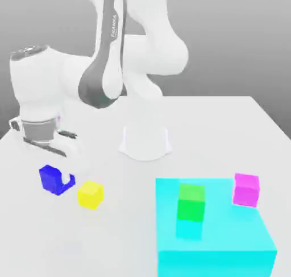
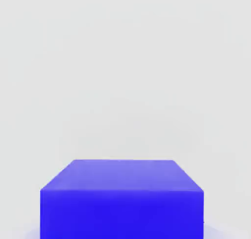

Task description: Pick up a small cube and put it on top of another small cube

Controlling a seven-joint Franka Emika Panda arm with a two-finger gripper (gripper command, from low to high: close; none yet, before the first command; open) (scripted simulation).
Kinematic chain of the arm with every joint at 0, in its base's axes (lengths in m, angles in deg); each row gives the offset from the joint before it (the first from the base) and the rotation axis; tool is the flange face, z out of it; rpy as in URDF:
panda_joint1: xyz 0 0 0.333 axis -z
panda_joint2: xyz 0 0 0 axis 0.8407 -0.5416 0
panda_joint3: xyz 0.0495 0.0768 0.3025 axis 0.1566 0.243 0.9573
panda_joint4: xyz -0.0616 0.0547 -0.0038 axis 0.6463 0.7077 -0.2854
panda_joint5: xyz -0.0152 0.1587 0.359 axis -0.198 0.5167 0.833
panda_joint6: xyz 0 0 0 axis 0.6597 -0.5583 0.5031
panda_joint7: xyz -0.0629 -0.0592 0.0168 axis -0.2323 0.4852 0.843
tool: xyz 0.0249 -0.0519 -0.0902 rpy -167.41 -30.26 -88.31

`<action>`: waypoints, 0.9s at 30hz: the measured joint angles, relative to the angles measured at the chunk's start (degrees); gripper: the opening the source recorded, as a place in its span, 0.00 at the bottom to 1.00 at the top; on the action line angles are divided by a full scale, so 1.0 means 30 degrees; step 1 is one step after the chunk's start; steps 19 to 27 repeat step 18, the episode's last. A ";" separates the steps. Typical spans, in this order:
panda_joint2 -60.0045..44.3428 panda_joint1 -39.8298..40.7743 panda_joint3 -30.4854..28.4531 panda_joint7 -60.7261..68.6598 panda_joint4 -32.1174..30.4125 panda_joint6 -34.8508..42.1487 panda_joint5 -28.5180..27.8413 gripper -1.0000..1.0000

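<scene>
Closing on the dark-blue cube is the part of the job we judge done: our tool is gripping it, with a finger against its side in the exterior view and the cube close up in the hand view. We see that cube low, at or very near the pale surface, and cannot tell whether any gap has opened beneath it, so we would not count the lift as made. It sits toward the exterior view's left, near the yellow cube but not stacked on it. The stacking is all still to do. We have to raise our cube clear, carry it over another small cube, line the two up, lower it, let go and back off. Which cube should take it, we cannot say from the task alone: besides the yellow one there are a green cube over the cyan block and a magenta cube by that block's far corner. We reckon we are early on, with the grasp made and the placing ahead.
</scene>
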 joint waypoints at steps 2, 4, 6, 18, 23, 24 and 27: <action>0.0512 -0.0986 0.0736 0.1524 0.0332 0.0847 -0.0047 0.00; 0.1036 -0.2013 0.1491 0.2986 0.0634 0.1665 -0.0103 0.00; 0.1579 -0.3068 0.2253 0.4429 0.0919 0.2474 -0.0162 0.00; 0.0774 -0.7129 0.5160 0.9860 0.1524 0.2108 -0.0643 1.00; 0.0774 -0.7129 0.5160 0.9860 0.1524 0.2108 -0.0643 1.00; 0.0774 -0.7129 0.5160 0.9860 0.1524 0.2108 -0.0643 1.00; 0.0774 -0.7129 0.5160 0.9860 0.1524 0.2108 -0.0643 1.00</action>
